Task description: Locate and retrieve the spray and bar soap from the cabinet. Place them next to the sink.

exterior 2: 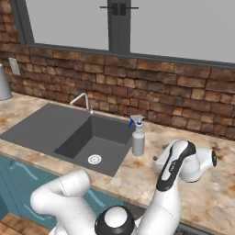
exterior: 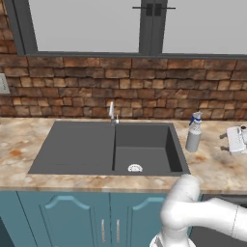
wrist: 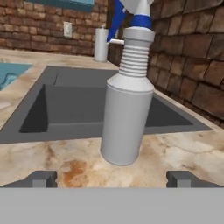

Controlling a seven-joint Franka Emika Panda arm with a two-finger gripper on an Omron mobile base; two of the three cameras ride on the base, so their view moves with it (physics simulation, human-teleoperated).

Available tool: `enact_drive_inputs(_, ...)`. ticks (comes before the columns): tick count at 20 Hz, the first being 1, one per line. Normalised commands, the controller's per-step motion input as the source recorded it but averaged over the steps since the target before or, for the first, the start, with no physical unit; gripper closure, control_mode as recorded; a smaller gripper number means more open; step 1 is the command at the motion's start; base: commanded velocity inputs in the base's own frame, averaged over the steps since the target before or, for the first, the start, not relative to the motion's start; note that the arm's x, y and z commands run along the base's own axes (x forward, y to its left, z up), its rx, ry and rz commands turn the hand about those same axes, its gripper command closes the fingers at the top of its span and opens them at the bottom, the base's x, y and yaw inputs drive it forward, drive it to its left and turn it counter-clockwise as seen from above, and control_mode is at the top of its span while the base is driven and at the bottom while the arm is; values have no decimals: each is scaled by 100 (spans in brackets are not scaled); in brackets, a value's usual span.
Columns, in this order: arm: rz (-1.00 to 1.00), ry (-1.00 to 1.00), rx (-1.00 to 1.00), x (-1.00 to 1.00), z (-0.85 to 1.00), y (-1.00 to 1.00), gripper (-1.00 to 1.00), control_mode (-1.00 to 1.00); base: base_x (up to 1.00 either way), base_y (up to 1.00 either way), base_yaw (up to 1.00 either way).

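So my tool [wrist: 112, 178] is low over the table [exterior: 219, 169], fingers [wrist: 40, 178] spread wide apart with nothing between them, pointing straight at the spray [wrist: 126, 109]. The bottle stands upright on the table just in front of the fingertips, not touching them as far as I can tell, and it sits right by the sink's [exterior: 87, 149] right edge, with the brick wall [exterior: 120, 87] behind it. So the spray looks placed to me.

What worries me from here: the bottle is tall and narrow, and my fingers sit level with its base. If I swing or lift out carelessly, a fingertip or the hand could clip it. A nudge toward the sink would send it over the rim and into the deep basin, since there's barely any table between the two. I'd back straight off along my own axis before turning anywhere.

The other thing is the bar soap. I can't see it from here, and I can't make out the cabinet's shelf either, so I reckon that half of the job is not yet done. When I come back with it, the free spot beside the sink is tight with the spray already there, so setting the soap down close could knock the bottle. I'd rather aim for the table's front edge side of the spray.
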Motion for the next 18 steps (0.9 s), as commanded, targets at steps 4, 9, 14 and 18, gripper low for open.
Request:
enact_drive_inputs(4,5,2,-18,-77,46,11,-100,-100,0,0,0)
enact_drive_inputs(9,6,3,-17,-71,44,6,-100,-100,0,0,0)
enact_drive_inputs(14,1,-3,-22,-59,33,18,-100,-100,0,0,0)
enact_drive_inputs(18,1,-5,-28,-47,42,45,-100,-100,0,0,0)
